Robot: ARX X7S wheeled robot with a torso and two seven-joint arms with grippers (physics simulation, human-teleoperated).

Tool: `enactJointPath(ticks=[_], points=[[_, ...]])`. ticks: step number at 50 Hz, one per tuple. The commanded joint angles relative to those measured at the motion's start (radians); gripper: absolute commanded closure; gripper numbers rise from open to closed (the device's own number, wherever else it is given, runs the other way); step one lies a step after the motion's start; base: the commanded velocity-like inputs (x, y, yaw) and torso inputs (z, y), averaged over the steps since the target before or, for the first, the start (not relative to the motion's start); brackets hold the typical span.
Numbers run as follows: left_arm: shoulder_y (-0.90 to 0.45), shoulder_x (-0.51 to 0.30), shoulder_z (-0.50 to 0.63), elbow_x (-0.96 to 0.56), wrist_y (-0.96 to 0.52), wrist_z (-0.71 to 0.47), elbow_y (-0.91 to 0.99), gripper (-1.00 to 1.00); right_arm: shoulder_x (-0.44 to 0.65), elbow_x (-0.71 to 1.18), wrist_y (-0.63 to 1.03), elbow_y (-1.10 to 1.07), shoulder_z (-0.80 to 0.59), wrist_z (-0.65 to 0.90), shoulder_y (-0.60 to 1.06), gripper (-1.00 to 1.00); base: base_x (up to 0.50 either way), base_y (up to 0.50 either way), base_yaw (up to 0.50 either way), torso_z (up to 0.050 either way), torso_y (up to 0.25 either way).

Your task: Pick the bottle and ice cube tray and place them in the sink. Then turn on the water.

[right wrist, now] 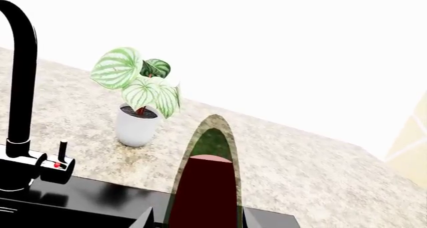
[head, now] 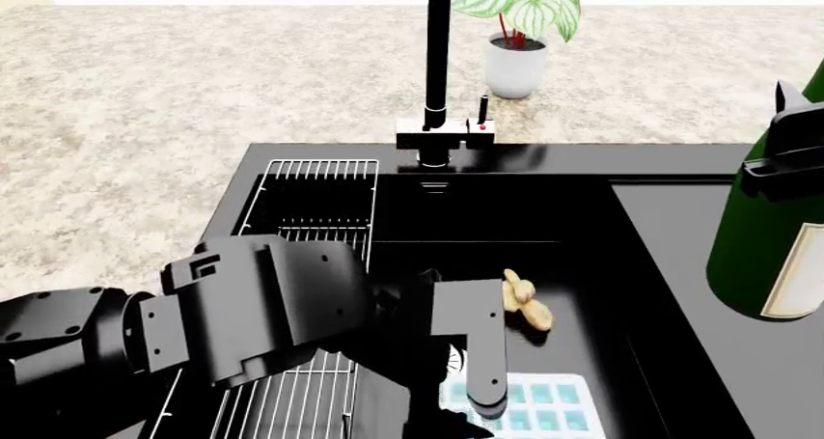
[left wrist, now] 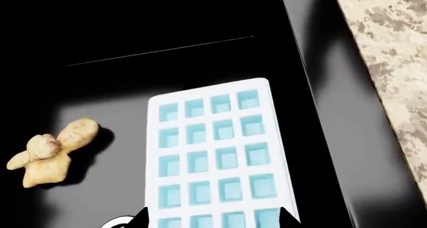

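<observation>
The white ice cube tray (left wrist: 212, 153) with light-blue cells lies lengthwise over the black floor of the sink (head: 515, 155). My left gripper (left wrist: 215, 219) is shut on its near end, a fingertip against each long edge. In the head view the tray (head: 541, 406) shows low in the basin beneath my left gripper (head: 472, 398). The dark green bottle (head: 770, 229) hangs upright over the drainboard at the right, my right gripper (head: 785, 151) shut on its upper part. In the right wrist view the bottle (right wrist: 212, 143) fills the gap between the fingers of the right gripper (right wrist: 200, 219). No water runs from the tap (head: 438, 72).
A knobbly ginger root (head: 528, 304) lies on the basin floor beside the tray. A wire rack (head: 315, 229) covers the basin's left part. The flat drainboard (head: 670, 265) is at the right. A potted plant (head: 515, 61) stands on the speckled counter behind the tap, whose lever (head: 483, 111) sticks up.
</observation>
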Motion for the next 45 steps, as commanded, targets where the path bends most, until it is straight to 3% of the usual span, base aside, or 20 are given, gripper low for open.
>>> enactJointPath(ticks=[1,21,33,45], points=[[-0.005,-0.002,-0.003,-0.004,0.0,-0.001,0.001,-1.0,0.003,-0.021,0.001,-0.002,0.006,0.002,0.013,1.0,0.0,0.0,0.0,0.0,0.0],[-0.097,-0.041,-0.129,-0.006,0.078,0.009,-0.053,-1.0,-0.012,-0.014,0.0,-0.004,-0.012,0.011,0.03,1.0,0.0,0.0,0.0,0.0,0.001],[-0.01,-0.125,-0.313,-0.054,0.23,-0.134,-0.031,-1.0,-0.065,-0.054,-0.006,0.007,-0.064,-0.004,0.065,1.0,0.0,0.0,0.0,0.001,0.001],[0.058,-0.227,-0.404,-0.103,0.278,-0.225,0.022,-1.0,-0.115,-0.086,0.008,0.026,-0.126,-0.019,0.128,1.0,0.0,0.0,0.0,0.0,0.0]])
